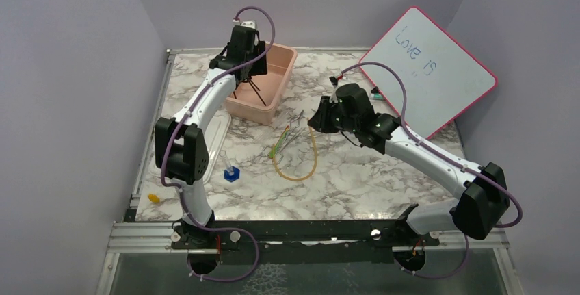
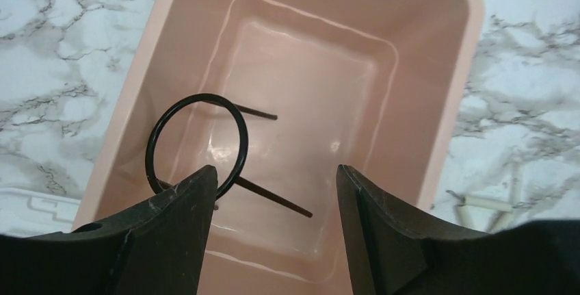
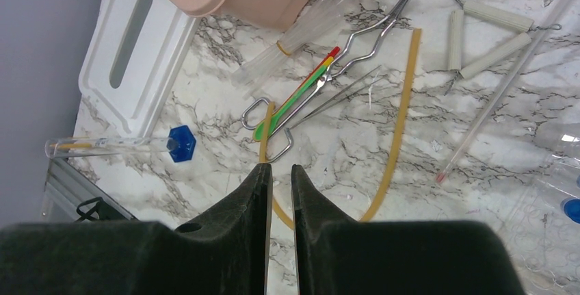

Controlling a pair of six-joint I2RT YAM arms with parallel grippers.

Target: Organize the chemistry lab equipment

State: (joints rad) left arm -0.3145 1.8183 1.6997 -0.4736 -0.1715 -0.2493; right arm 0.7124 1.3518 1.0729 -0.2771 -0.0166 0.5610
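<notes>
- Your left gripper (image 2: 275, 170) hangs wide open over the tub (image 2: 427, 103), holding nothing. The ring (image 2: 198, 96) is in the tub, right by the left finger. Lift off crooked and that finger could hook it back out.
- Your right gripper (image 3: 278, 168) is nearly shut above the tube (image 3: 400, 103). I cannot tell whether it grips anything. Come down like that and it may shove the tube into the tongs (image 3: 369, 31).
</notes>
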